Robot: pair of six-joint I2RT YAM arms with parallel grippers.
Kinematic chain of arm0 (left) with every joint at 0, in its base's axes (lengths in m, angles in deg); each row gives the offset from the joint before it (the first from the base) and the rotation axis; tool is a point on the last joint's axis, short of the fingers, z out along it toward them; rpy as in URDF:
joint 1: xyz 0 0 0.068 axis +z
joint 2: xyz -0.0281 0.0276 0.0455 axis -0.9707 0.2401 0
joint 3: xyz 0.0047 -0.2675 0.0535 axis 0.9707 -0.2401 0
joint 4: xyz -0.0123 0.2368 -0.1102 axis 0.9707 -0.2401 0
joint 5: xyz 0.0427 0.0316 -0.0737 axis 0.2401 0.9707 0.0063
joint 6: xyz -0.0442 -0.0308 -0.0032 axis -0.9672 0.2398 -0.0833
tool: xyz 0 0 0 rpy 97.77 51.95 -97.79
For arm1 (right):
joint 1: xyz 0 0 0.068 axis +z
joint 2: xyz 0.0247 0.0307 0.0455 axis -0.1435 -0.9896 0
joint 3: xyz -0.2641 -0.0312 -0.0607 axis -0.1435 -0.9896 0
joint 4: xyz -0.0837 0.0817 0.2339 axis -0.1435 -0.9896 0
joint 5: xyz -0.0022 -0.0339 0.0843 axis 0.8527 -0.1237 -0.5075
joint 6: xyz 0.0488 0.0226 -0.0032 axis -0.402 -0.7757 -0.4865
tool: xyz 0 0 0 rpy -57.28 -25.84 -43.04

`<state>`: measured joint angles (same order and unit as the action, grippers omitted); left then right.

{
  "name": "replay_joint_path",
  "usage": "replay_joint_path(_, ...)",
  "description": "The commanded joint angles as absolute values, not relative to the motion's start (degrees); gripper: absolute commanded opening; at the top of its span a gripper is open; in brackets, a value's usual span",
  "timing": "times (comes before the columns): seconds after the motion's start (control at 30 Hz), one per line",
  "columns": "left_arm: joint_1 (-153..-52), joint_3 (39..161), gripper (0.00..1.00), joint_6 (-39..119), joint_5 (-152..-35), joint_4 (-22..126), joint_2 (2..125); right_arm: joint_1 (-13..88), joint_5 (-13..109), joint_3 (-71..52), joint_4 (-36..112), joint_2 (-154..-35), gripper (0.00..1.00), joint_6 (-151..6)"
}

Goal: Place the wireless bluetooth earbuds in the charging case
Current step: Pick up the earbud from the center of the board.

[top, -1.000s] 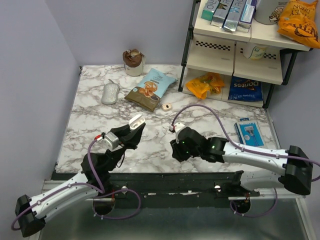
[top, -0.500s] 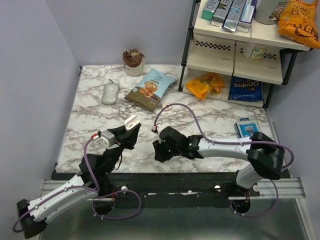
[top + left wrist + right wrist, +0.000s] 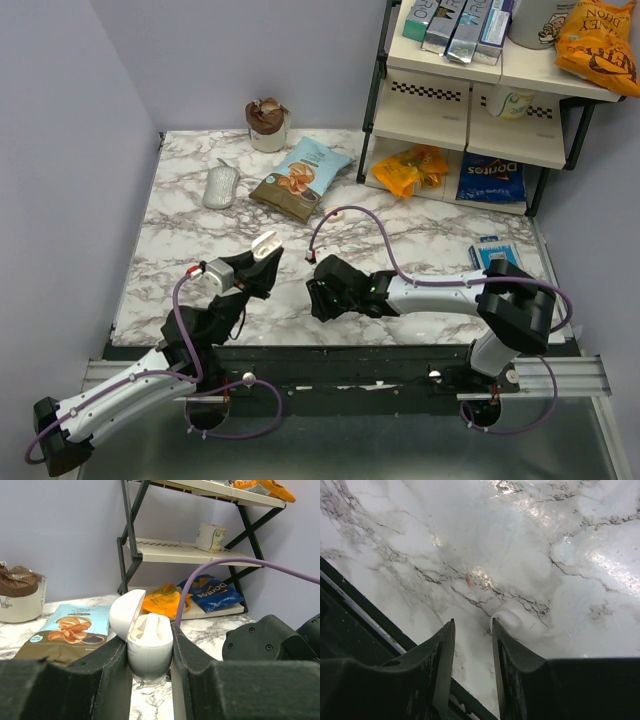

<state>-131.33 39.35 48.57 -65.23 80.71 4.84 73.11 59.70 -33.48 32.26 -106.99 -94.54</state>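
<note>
My left gripper point(image 3: 258, 262) is shut on the charging case point(image 3: 150, 647), a white rounded case held upright above the table with its lid point(image 3: 125, 612) swung open to the left. The case also shows in the top view point(image 3: 266, 245). I cannot tell whether anything sits in its sockets. My right gripper point(image 3: 473, 622) is open with a narrow gap, low over the marble near the front edge. In the top view it point(image 3: 318, 296) is right of the case. One white earbud point(image 3: 507, 619) lies on the marble just beyond the right fingertip, outside the gap.
A grey mouse-like object point(image 3: 220, 186), a snack bag point(image 3: 302, 178) and a cup point(image 3: 267, 124) lie at the back. A shelf rack point(image 3: 470, 100) stands back right, a blue box point(image 3: 497, 262) right. The black front rail point(image 3: 365, 625) is close to the right gripper.
My right arm has swung left along the front edge, toward the left gripper. My left gripper has shifted slightly left with the open case still in it.
</note>
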Motion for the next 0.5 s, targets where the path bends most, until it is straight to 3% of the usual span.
replay_joint_path(0.0,-131.57,38.87,0.00,48.15,-64.21,82.22,5.62,72.68,62.65,-33.70,33.03,-108.75,0.44,-95.67)
replay_joint_path(0.47,-131.57,38.79,0.00,47.27,-64.48,82.22,6.41,72.24,62.48,-35.90,32.94,-109.63,0.45,-96.37)
